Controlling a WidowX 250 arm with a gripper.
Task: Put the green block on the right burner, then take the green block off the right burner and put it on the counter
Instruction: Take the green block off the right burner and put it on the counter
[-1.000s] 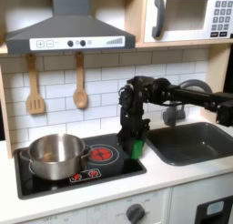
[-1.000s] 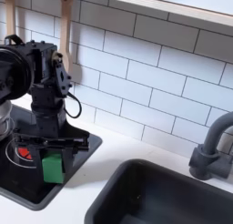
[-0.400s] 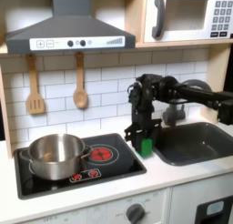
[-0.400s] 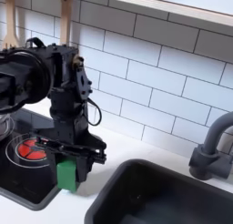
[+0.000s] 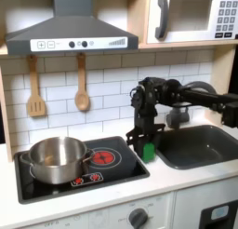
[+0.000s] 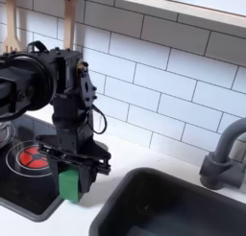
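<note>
Fingers (image 6: 71,159) clamped on the green block (image 6: 70,183), and it sits low between them at the stove panel's edge, in the second exterior view just right of the right burner (image 6: 33,157). Whether the cube is resting down or hanging a touch above the surface, I can't tell. It seems to be over the counter, just beside the black panel's edge, so a release here should leave it on the worktop, not half on the stove. Sink basin (image 5: 200,146) lies close too, so a nudge could roll it in. Arm (image 5: 186,97) reaches in from the first exterior view's right, elbow high, wrist dropped straight down.
</note>
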